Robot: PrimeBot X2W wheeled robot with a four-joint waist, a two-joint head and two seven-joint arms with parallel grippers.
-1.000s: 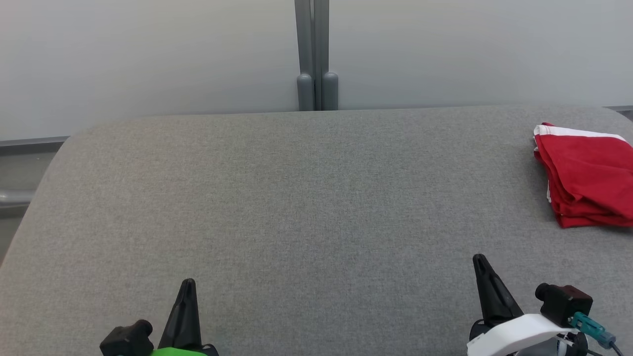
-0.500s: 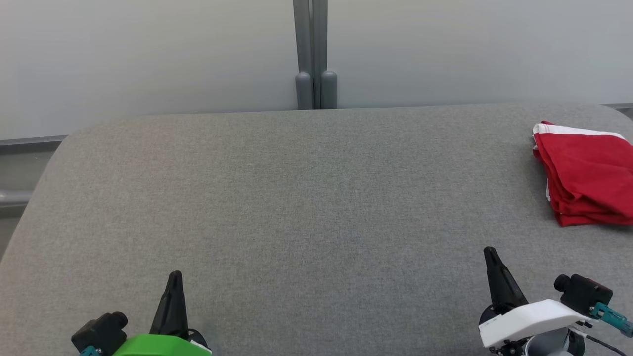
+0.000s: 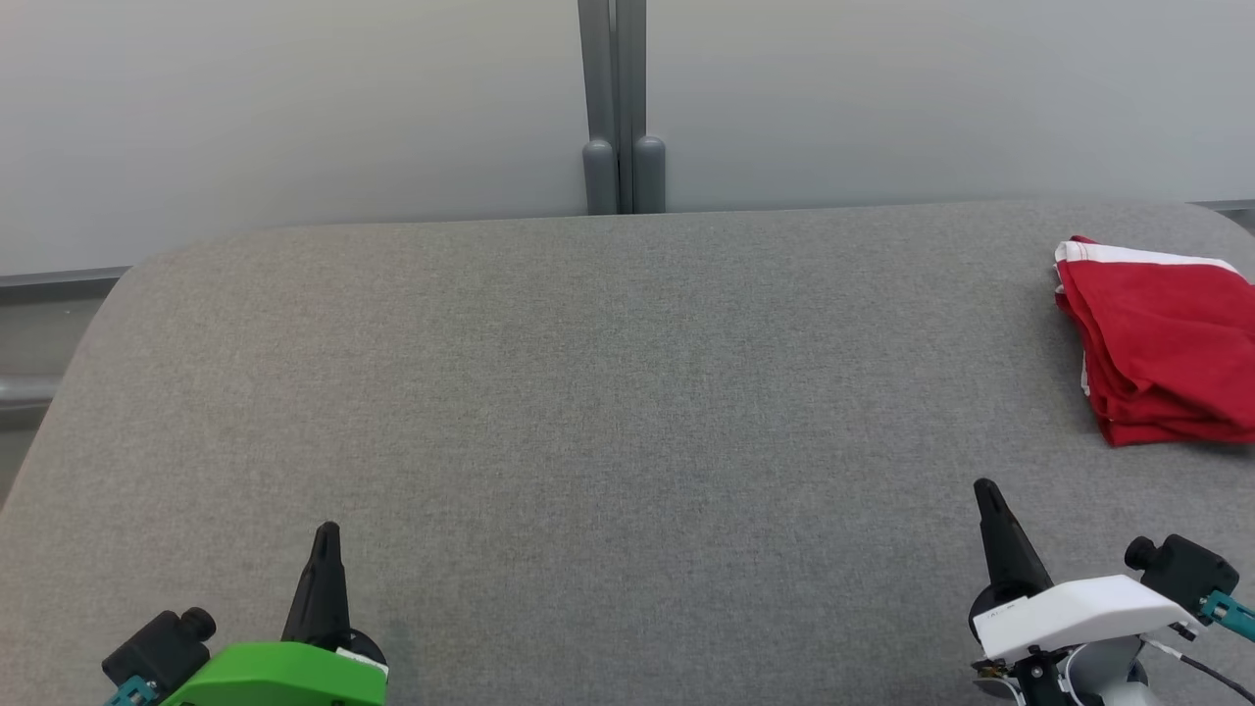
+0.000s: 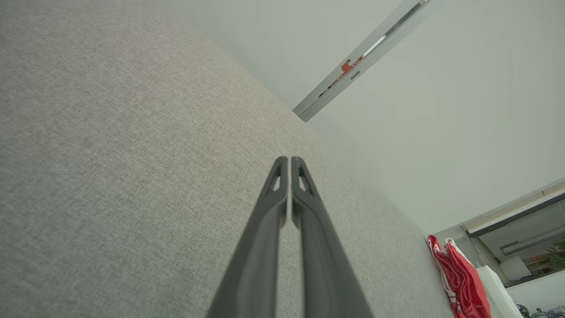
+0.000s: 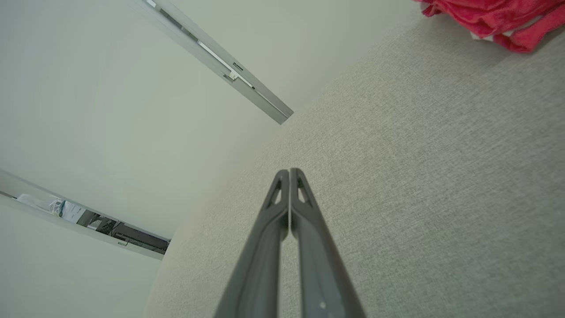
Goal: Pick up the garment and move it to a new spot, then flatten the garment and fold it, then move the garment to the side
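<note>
Garment [image 3: 1162, 353], red cloth folded in layers (white-edged), lies on grey woven surface [image 3: 608, 392]; both tapered jaws pressed together.

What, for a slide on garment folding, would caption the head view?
Folded red garment with white trim at the right edge of the grey fabric table; left gripper and right gripper shut, empty.

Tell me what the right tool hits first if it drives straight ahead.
Not the red garment, which lies off to the right of that line. The right tool points low over the grey surface toward the pale wall; likely the surface first, but depth is unclear.
</note>
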